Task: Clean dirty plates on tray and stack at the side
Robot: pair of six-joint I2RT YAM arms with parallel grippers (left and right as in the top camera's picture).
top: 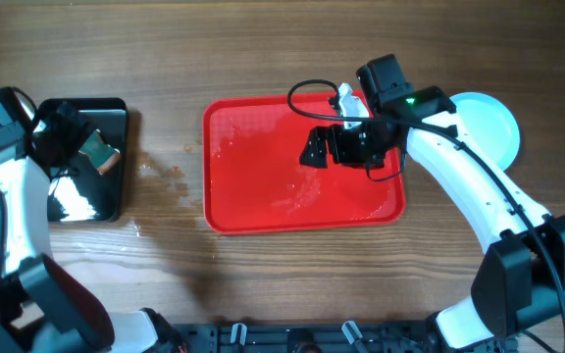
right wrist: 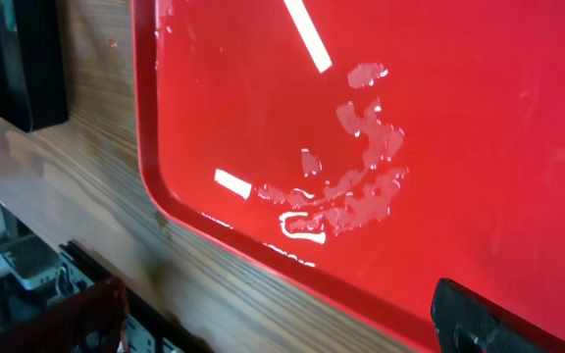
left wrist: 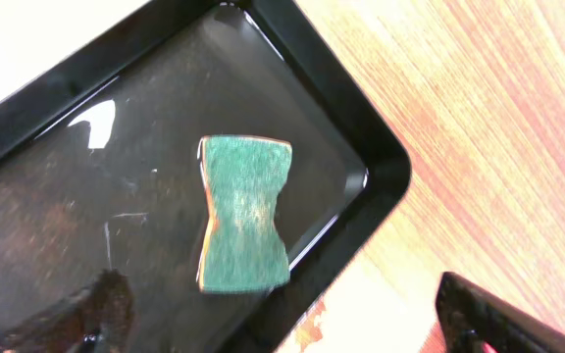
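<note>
The red tray point(top: 263, 176) lies mid-table, holding only water patches, and it also fills the right wrist view point(right wrist: 439, 118). The pale blue plates point(top: 487, 126) sit at the far right beside the tray, partly hidden by my right arm; I cannot tell how many there are. My right gripper point(top: 318, 149) hangs open and empty over the tray's right half; its fingers show wide apart in the right wrist view point(right wrist: 282, 328). My left gripper point(top: 65, 137) is open over the black bin point(top: 116, 110), with spread fingers in the left wrist view point(left wrist: 282, 333).
A green sponge point(left wrist: 245, 213) with an orange edge lies in the wet black bin point(left wrist: 361, 127), and it shows in the overhead view point(top: 99, 153). Small wet marks point(top: 165, 172) dot the wood between bin and tray. The bin's corner shows in the right wrist view point(right wrist: 18, 59).
</note>
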